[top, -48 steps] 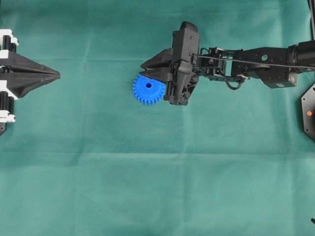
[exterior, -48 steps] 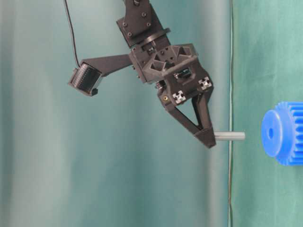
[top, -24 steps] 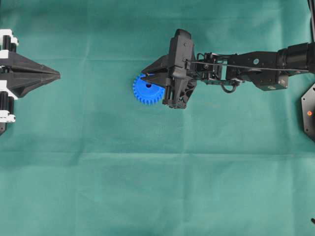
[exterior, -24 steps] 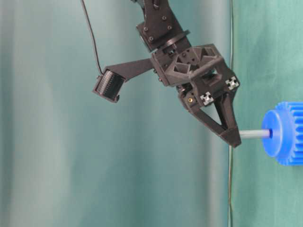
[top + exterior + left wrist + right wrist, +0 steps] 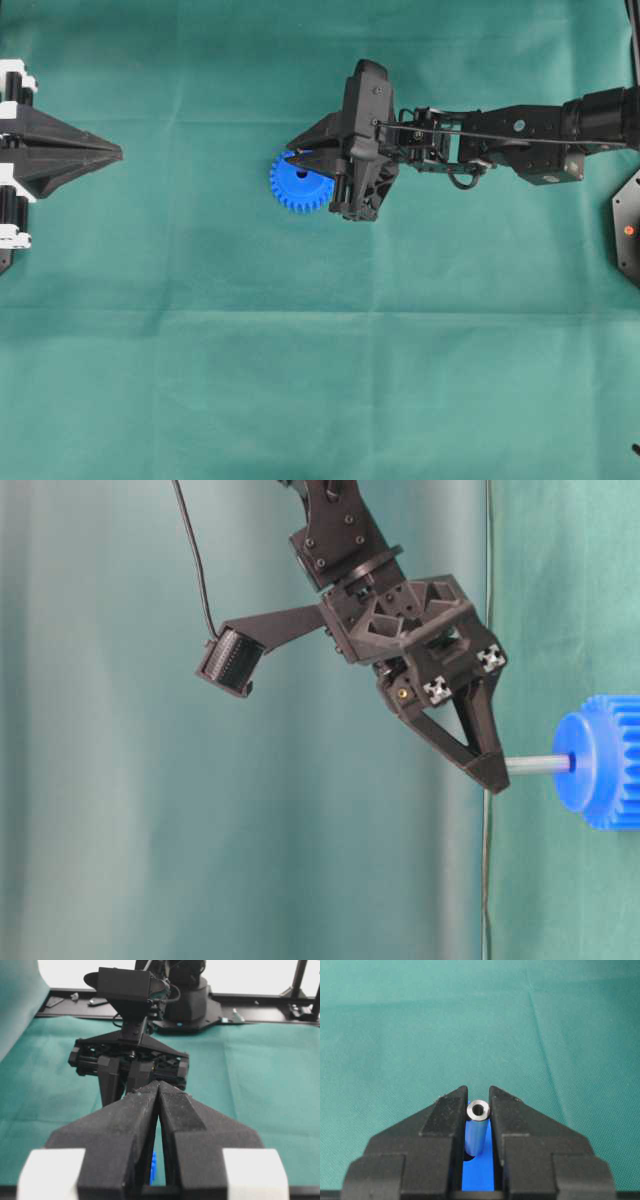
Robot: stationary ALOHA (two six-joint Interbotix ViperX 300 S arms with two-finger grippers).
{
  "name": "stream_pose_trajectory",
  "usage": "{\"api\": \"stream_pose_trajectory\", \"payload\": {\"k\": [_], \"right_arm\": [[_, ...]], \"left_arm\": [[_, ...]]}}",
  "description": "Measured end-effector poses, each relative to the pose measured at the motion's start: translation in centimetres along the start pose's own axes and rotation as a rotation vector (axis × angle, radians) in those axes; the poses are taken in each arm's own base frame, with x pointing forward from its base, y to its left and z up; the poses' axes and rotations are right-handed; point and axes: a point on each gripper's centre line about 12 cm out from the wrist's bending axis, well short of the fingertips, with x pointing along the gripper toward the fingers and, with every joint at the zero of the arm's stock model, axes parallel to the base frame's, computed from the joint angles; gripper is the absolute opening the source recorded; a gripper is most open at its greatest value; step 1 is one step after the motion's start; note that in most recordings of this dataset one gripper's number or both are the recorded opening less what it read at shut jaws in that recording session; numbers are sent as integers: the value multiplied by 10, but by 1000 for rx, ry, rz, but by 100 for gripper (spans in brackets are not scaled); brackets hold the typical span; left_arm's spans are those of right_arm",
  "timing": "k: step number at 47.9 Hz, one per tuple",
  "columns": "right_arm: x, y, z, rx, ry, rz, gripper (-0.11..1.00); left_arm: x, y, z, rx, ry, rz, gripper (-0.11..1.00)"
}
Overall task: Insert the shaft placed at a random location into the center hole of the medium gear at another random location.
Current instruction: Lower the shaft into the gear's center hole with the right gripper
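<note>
**Shaft tip met with the gear's hole**

The left gripper [image 5: 118, 153] is seen parked at the left edge, its jaws pressed together. Right of it, the medium gear [image 5: 296, 186] lies on the green cloth [image 5: 300, 380]. The shaft [image 5: 538, 765] is clamped by the right gripper [image 5: 490, 775], its tip at the center hole [image 5: 571, 763].

The right gripper [image 5: 497, 772] hangs directly above the medium gear [image 5: 297, 184], which lies flat on the table cloth [image 5: 320, 380]. Between the gripper's fingertips stands the shaft [image 5: 538, 764], its lower end in the center hole [image 5: 302, 173] of the gear's hub. The left gripper [image 5: 112, 153] sits well apart, far to the left of the right gripper in the overhead view, its tips pointing towards it.
</note>
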Motion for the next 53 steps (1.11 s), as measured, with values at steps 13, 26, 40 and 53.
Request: {"api": "stream_pose_trajectory", "payload": {"k": [13,26,40,53], "right_arm": [[-11,0,16,1,-32,-1,15],[-16,-1,23,0,-49,-1,15],[-15,4,22,-5,-46,8,15],[-5,4,8,-5,-19,9,15]], "left_arm": [[0,0,0,0,0,2,0],[0,0,0,0,0,2,0],[0,0,0,0,0,2,0],[0,0,1,0,-2,2,0]]}}
